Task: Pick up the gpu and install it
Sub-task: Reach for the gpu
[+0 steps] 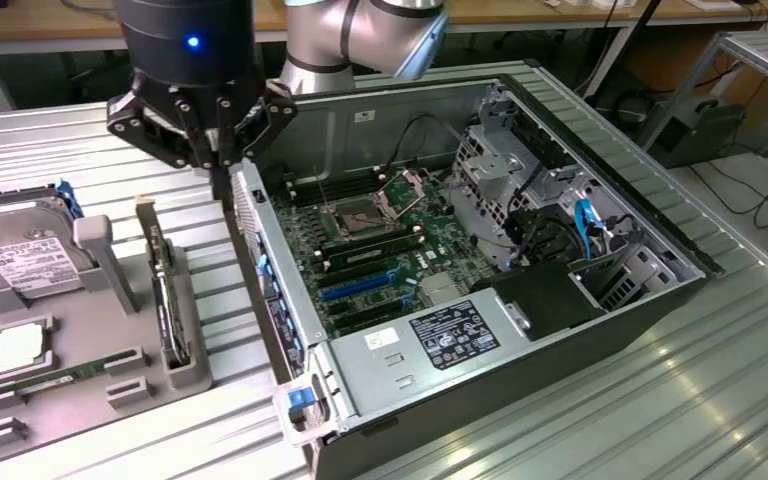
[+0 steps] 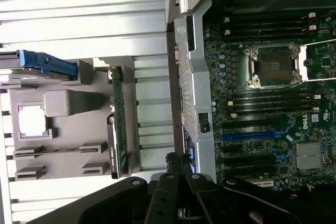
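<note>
The gpu [image 1: 163, 290] stands on its edge in a slot of the grey holder [image 1: 191, 375], its narrow metal bracket pointing up at the far end. In the wrist view the gpu [image 2: 119, 129] appears as a thin green-edged card in the same holder [image 2: 63, 124]. My gripper [image 1: 220, 160] hangs above the rear wall of the open PC case [image 1: 271, 290], to the exterior view's right of the gpu and apart from it. Its fingers look shut with nothing between them. In the wrist view my gripper [image 2: 177, 158] sits over the case's rear edge.
The motherboard [image 1: 384, 250] lies open in the case, with blue expansion slots [image 1: 357, 287] [image 2: 252, 136] and a bare CPU socket [image 2: 273, 66]. On the holder rest a silver hard drive [image 1: 24, 255], a CPU chip [image 1: 17, 347] and a green RAM stick [image 1: 51, 377]. A power supply [image 1: 451, 335] fills the near end of the case.
</note>
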Available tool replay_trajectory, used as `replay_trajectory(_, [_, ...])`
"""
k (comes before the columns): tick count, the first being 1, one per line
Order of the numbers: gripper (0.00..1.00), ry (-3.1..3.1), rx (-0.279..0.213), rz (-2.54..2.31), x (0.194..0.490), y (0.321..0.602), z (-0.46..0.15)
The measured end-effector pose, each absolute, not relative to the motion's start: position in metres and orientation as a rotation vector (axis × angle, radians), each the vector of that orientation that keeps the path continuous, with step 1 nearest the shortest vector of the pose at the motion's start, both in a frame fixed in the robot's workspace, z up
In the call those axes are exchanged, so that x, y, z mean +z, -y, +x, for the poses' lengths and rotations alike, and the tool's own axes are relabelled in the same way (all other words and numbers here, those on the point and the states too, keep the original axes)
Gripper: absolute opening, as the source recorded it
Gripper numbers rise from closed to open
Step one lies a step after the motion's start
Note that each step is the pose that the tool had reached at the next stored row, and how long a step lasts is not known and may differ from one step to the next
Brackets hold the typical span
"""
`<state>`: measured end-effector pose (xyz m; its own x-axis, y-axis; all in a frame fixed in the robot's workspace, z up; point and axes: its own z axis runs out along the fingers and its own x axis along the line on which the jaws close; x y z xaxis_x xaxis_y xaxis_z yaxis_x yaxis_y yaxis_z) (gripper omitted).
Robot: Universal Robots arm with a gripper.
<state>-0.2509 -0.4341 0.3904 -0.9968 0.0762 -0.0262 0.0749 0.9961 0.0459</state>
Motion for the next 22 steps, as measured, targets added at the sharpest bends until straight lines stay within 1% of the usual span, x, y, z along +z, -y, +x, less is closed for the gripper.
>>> replay_trajectory(11, [0.11,-3.110,0.070,0.118,0.369,0.435,-0.317])
replay_trajectory(22, [0.11,-3.111,0.070,0.118,0.368,0.435,-0.318])
